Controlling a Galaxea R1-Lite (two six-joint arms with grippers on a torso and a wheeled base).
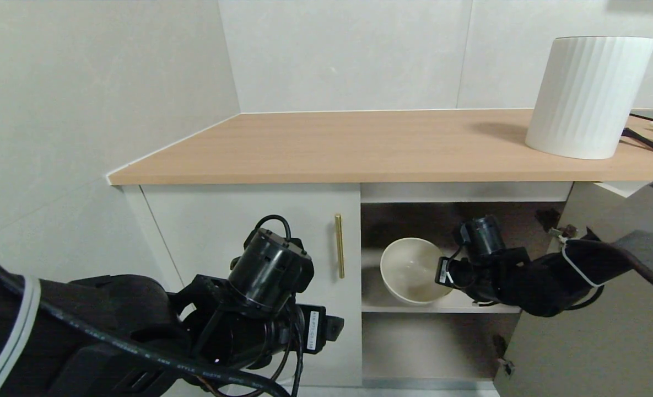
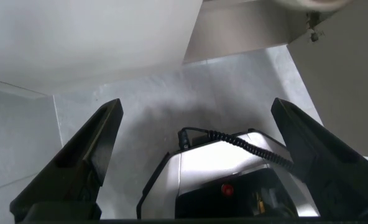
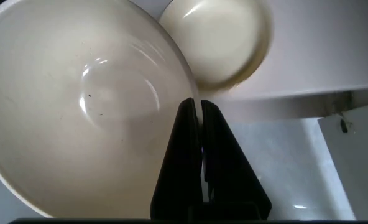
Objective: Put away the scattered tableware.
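Pinching the bowl (image 1: pixel 410 270) by its rim, right gripper (image 1: pixel 441 273) clamped tight; bowl tilted over cabinet shelf (image 1: pixel 374 299)

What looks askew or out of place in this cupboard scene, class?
The bowl is tipped on its side, its opening facing outward. The right gripper pinches it at the rim by the cupboard shelf, so it isn't sitting flat. Nothing looks spilled or broken.

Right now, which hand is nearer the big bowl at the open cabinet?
Right. The right hand is shut on the bowl at its rim, by the cabinet shelf. The left hand is open, low in front of the closed door, apart from the bowl.
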